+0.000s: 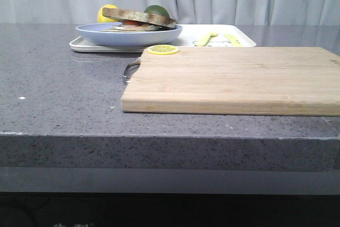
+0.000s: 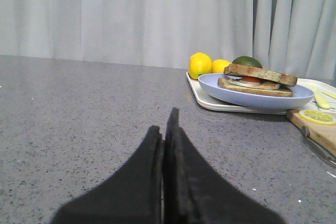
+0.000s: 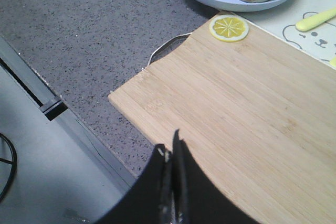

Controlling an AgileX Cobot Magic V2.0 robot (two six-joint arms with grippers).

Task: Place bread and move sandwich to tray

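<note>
The sandwich sits in the blue plate, and the plate rests on the left end of the white tray at the counter's far edge — lemons and a green fruit behind it. A lemon slice lies at the cutting board's far left corner. The left gripper is clenched on nothing above bare counter; the right gripper — also pressed closed, empty — hangs over the board's near edge.

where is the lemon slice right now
In the front view the lemon slice lies flat on the far left corner of the wooden cutting board, just in front of the blue plate.
</note>
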